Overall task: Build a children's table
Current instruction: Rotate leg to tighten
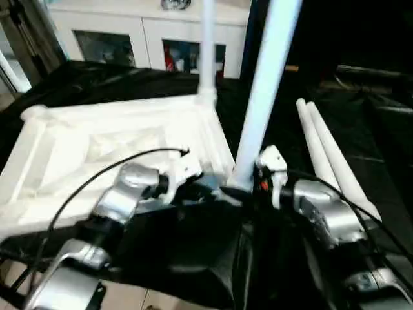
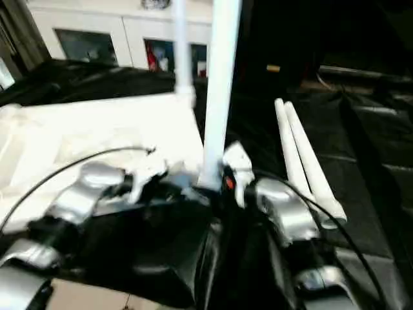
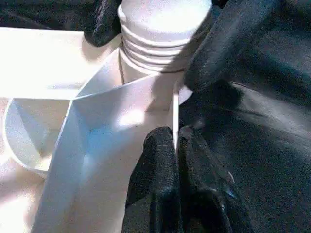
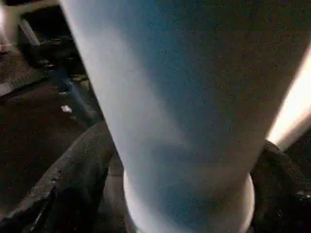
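- Right gripper (image 1: 240,184) is clamped around the base of the near leg (image 1: 264,90), which stands nearly upright at the near corner socket of the tabletop (image 1: 71,148).
- Left gripper (image 3: 176,145) pinches the tabletop's edge wall beside that socket, steadying it.
- Far leg (image 1: 207,45) is seated; two spare legs (image 1: 326,155) lie close together, alongside.
- Risk: threads (image 3: 146,48) remain exposed; a tilted leg could cross-thread or jam.
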`<state>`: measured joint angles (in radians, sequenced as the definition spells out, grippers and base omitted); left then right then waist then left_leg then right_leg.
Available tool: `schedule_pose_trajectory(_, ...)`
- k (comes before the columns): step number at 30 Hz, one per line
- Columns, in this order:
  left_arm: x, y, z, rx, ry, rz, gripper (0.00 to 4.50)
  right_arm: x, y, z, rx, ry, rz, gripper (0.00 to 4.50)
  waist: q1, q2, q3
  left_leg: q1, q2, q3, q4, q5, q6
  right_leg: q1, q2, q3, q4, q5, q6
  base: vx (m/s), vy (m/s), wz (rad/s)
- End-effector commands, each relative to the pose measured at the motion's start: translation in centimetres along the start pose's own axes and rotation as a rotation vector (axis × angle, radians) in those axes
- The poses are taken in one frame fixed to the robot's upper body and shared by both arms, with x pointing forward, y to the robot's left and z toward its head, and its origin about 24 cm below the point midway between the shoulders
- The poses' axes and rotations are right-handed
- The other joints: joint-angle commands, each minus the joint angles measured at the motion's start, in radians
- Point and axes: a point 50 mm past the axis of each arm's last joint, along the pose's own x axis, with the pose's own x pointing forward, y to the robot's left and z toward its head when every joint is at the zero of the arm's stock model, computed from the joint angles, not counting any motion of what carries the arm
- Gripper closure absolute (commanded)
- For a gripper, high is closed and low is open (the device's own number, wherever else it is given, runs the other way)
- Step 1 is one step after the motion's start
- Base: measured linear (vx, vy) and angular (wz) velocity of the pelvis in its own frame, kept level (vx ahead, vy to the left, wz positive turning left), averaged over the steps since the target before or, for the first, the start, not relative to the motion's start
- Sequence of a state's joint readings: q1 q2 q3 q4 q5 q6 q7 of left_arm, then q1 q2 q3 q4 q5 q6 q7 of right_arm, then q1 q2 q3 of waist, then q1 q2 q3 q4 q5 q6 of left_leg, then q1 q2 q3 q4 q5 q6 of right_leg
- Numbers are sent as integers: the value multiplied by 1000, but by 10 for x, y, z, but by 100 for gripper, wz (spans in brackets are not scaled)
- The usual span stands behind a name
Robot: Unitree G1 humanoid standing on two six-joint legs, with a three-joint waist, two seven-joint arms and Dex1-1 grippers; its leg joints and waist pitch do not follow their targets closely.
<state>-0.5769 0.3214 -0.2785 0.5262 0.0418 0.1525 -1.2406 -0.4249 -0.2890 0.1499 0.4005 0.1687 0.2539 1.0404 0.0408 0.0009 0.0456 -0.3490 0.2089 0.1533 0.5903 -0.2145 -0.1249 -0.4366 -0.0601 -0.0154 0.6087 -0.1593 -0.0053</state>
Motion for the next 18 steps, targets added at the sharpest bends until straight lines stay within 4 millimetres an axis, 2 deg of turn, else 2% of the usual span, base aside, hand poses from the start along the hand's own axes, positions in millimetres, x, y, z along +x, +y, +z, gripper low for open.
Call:
schedule_pose_trajectory(1, 7, -7, 13, 30, -83, -71, 450, 5, 8, 3, -5, -11, 81, 72, -1, -9, -56, -10, 4, 19, -67, -160, 81, 71, -44, 23, -75, -235, -230, 0, 0, 0)
schedule_pose_trajectory(5, 4, -7, 11, 31, -75, -75, 450, 4, 11, 3, 10, -9, 106, 87, -1, -11, -56, -11, 2, 19, -67, -164, 71, 71, -45, 23, -78, -273, -215, 0, 0, 0)
schedule_pose_trajectory(6, 4, -7, 11, 30, -74, -76, 450, 5, 11, 3, 13, -10, 116, 108, -1, -11, -57, -11, 2, 19, -67, -157, 69, 71, -45, 23, -78, -271, -211, 0, 0, 0)
schedule_pose_trajectory(8, 3, -8, 11, 30, -73, -78, 450, 6, 13, 3, 12, -8, 126, 108, -1, -13, -57, -13, 2, 18, -67, -149, 69, 72, -45, 23, -76, -266, -210, 0, 0, 0)
schedule_pose_trajectory(11, 4, -5, 11, 16, -86, -49, 450, 10, 15, 1, 25, -6, 135, 144, 1, -17, -58, -13, 2, 19, -66, -135, 71, 72, -45, 22, -74, -250, -211, 0, 0, 0)
schedule_pose_trajectory(14, 6, -2, 13, 0, -103, -11, 450, 13, 15, -1, 40, -7, 115, 153, 2, -18, -58, -13, 0, 20, -65, -128, 73, 72, -45, 23, -73, -244, -211, 0, 0, 0)
schedule_pose_trajectory(15, 9, 2, 16, -14, -121, 29, 450, 17, 14, -3, 57, -8, 75, 171, 3, -18, -57, -14, 0, 20, -65, -128, 69, 72, -46, 23, -75, -262, -204, 0, 0, 0)
schedule_pose_trajectory(16, 9, 2, 16, -14, -121, 29, 450, 17, 14, -3, 57, -8, 75, 171, 3, -18, -56, -14, -1, 20, -66, -129, 66, 71, -45, 23, -77, -272, -199, 0, 0, 0)
schedule_pose_trajectory(18, 16, 11, 24, -33, -150, 121, 450, 28, 10, -7, 88, -9, -54, 176, 0, -18, -54, -12, -4, 21, -67, -142, 55, 67, -43, 22, -81, -316, -182, 0, 0, 0)
